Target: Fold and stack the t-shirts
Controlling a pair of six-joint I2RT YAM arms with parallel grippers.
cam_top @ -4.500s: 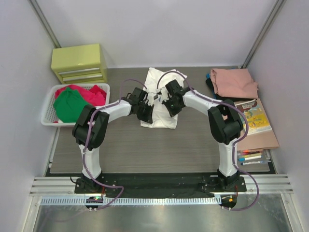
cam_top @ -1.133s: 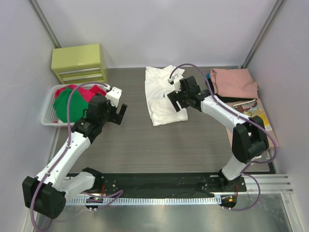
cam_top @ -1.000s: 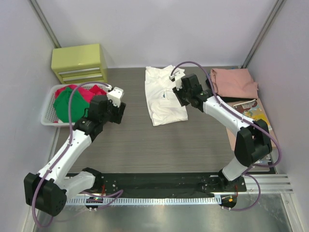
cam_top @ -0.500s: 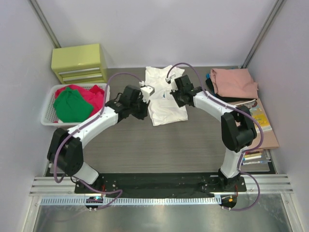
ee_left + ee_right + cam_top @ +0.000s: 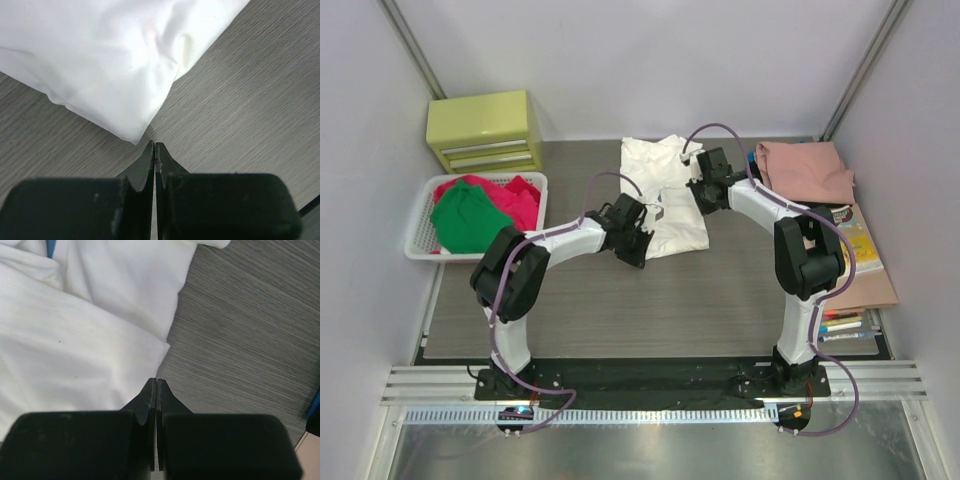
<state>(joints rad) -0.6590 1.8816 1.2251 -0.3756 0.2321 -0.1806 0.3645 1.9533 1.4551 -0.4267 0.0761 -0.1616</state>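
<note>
White t-shirt (image 5: pixel 665 195) lies half-folded at the back-middle of the table (image 5: pixel 620 300), so I'd guess mid-fold. Left gripper (image 5: pixel 154 146) sits at its near-left corner, jaws pressed together, tips just off the cloth, looks like nothing caught. Right gripper (image 5: pixel 156 381) is clamped closed at its right edge; can't tell if hem is pinched. Salmon-pink shirt (image 5: pixel 805 170) lies right of it, probably the stack; red shirt (image 5: pixel 515 195) and green shirt (image 5: pixel 470 220) wait in the basket (image 5: pixel 420 250) to its left.

White t-shirt (image 5: pixel 655 170) mid-table, left jaws at its near-left corner — right jaws at its right edge
</note>
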